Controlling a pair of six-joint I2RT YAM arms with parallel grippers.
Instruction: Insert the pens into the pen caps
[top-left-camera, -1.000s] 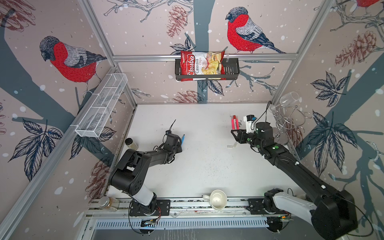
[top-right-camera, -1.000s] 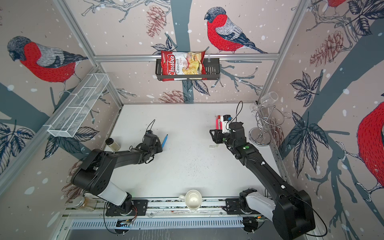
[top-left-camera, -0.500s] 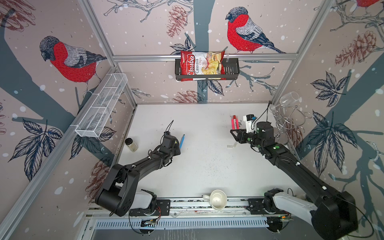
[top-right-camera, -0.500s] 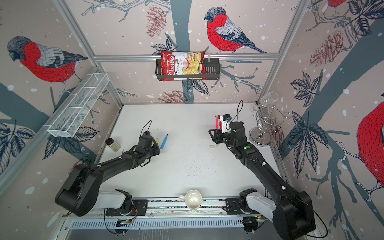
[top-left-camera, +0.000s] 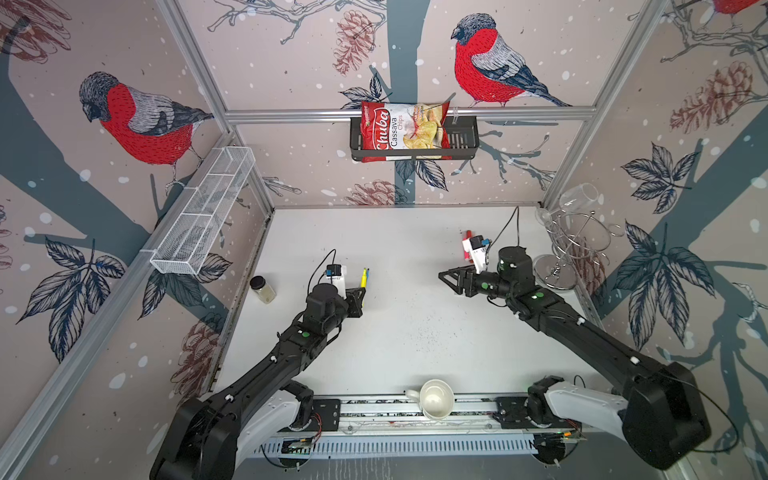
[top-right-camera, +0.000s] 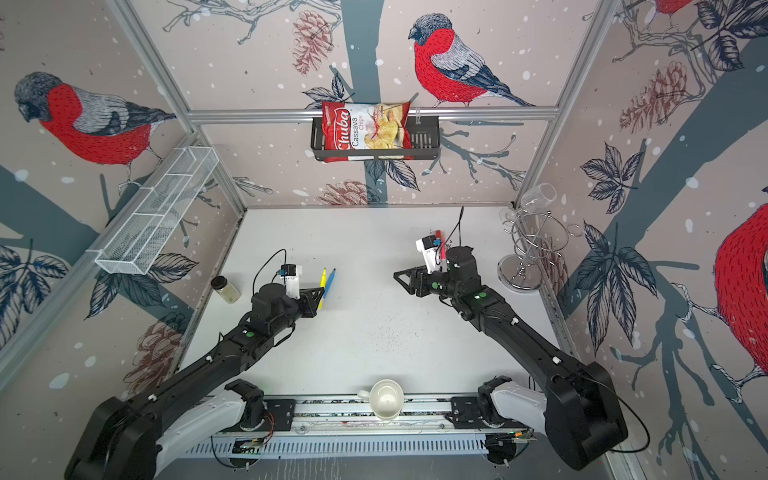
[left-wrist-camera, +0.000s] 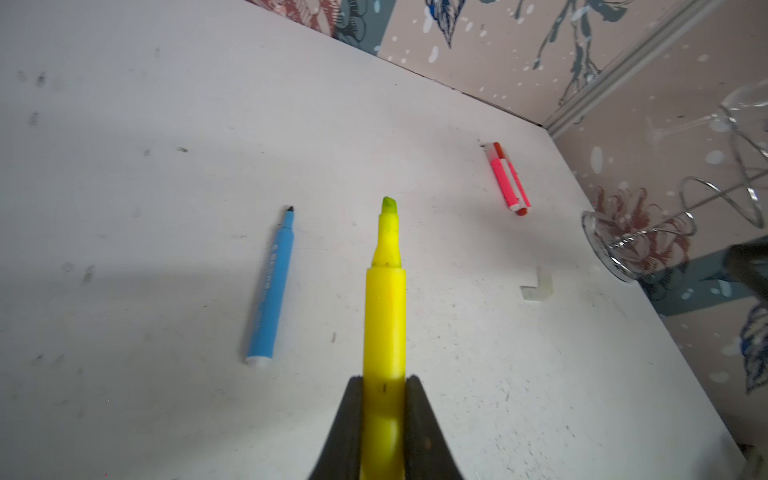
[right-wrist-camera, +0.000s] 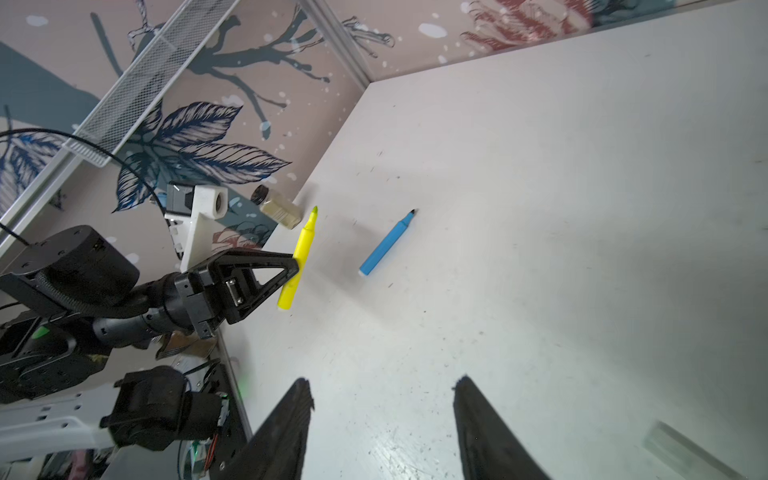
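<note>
My left gripper (left-wrist-camera: 384, 380) is shut on the yellow pen (left-wrist-camera: 384, 311), holding it above the table with its bare tip pointing away; both top views show the grip (top-left-camera: 360, 297) (top-right-camera: 319, 297). The blue pen (left-wrist-camera: 272, 286) lies uncapped on the table beside it. Two pink-red pens (left-wrist-camera: 508, 178) lie side by side farther back on the right. A translucent pen cap (left-wrist-camera: 538, 286) rests on the table near my right gripper (right-wrist-camera: 382, 382), which is open and holds nothing. That cap (right-wrist-camera: 681, 449) shows off to the side of the right fingers. In both top views it is hidden.
A small jar (top-left-camera: 262, 289) stands by the left wall. A wire glass rack (top-left-camera: 573, 249) fills the back right corner. A white cup (top-left-camera: 435, 399) sits on the front rail. A wire basket (top-left-camera: 203, 216) and a chips bag (top-left-camera: 401, 131) hang on the walls.
My left gripper has risen with the yellow pen, leaving the blue pen on the table. The right gripper has moved slightly left and its jaws have spread wider.
</note>
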